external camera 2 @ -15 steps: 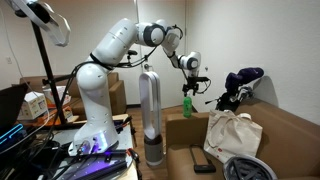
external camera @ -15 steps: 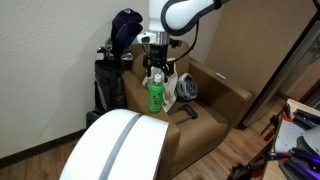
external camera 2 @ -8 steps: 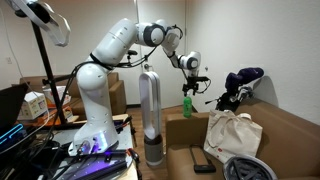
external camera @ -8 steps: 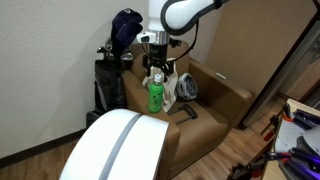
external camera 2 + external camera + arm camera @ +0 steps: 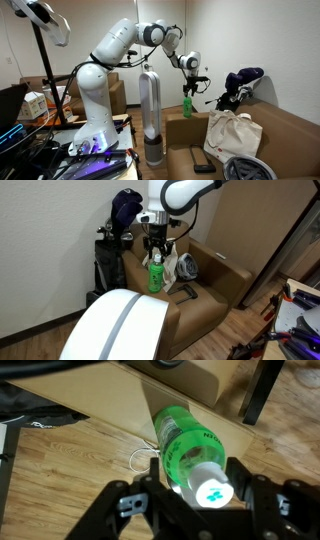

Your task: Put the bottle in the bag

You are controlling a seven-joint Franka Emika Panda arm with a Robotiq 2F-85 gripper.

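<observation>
The green bottle (image 5: pixel 155 276) (image 5: pixel 187 106) with its white cap stands upright on the brown sofa's armrest (image 5: pixel 135 272). My gripper (image 5: pixel 155 255) (image 5: pixel 189 91) hangs straight above it, fingers down past the cap. In the wrist view the bottle (image 5: pixel 188 442) points up at the camera, and my gripper (image 5: pixel 210 497) has a finger on each side of the cap, close to it with a slim gap still showing. The cream cloth bag (image 5: pixel 232 135) (image 5: pixel 171 272) slumps on the sofa seat just beyond the bottle.
A tall black golf bag (image 5: pixel 115 240) (image 5: pixel 240 85) stands behind the sofa by the wall. A dark rounded item (image 5: pixel 187 268) lies beside the bag, and a small black object (image 5: pixel 203 161) sits on the seat. A tall tower fan (image 5: pixel 150 110) stands near the robot's base.
The fingers have drawn inward towards the bottle's cap. The arm, bottle and bag stay where they were.
</observation>
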